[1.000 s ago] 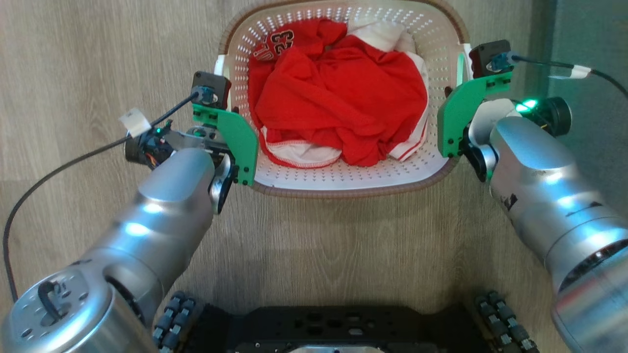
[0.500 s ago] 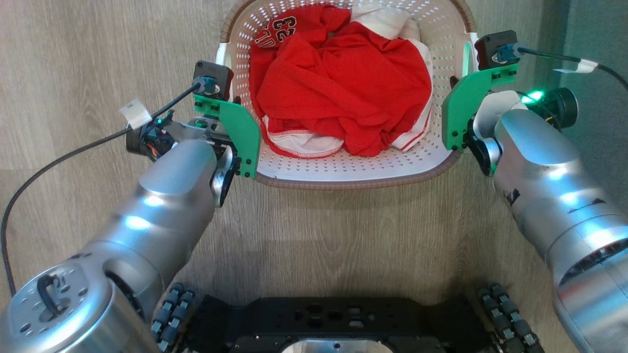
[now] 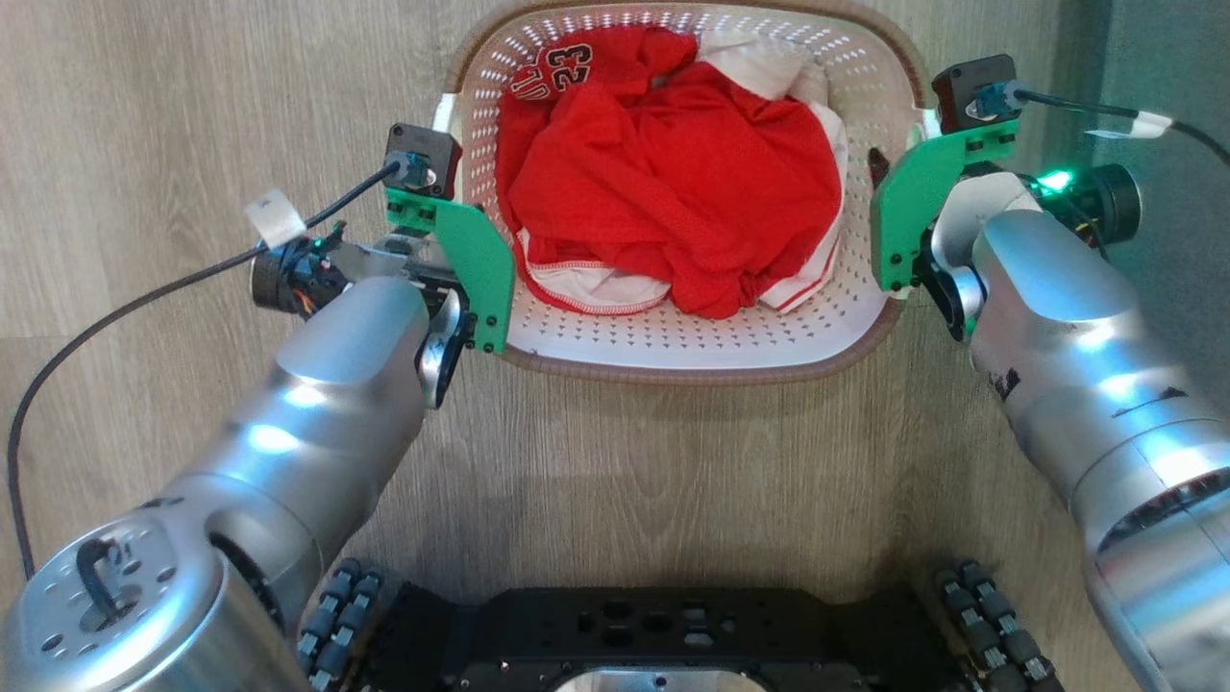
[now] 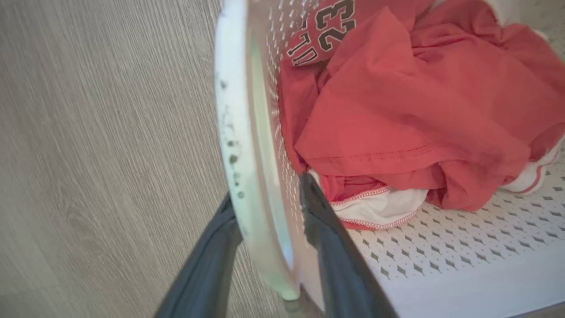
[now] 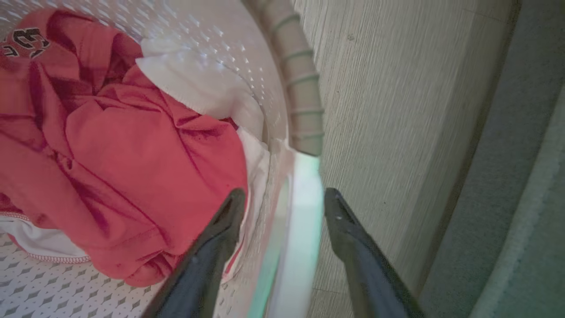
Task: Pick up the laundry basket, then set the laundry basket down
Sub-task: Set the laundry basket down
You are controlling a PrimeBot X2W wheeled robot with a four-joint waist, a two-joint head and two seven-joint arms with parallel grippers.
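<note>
The laundry basket (image 3: 673, 370), cream and perforated with a brown rim, stands on the wood floor and holds red and white clothes (image 3: 673, 183). In the left wrist view my left gripper (image 4: 268, 190) straddles the basket's white left handle (image 4: 229, 110), one finger outside and one inside the wall, jaws parted. My right gripper (image 5: 284, 194) stands open around the right handle (image 5: 300, 198), with a gap on each side. From the head camera, both wrists with their green plates (image 3: 471, 264) (image 3: 913, 207) flank the basket and cover the fingers.
My black wheeled base (image 3: 653, 634) lies at the bottom of the head view. A grey-green strip (image 3: 1172, 58) runs along the floor right of the basket. Cables (image 3: 144, 308) (image 3: 1192, 135) trail from the left wrist and the right wrist.
The whole head picture has shifted slightly, so the camera moved. Both wrists stay at the basket's handles and the basket keeps its place between them.
</note>
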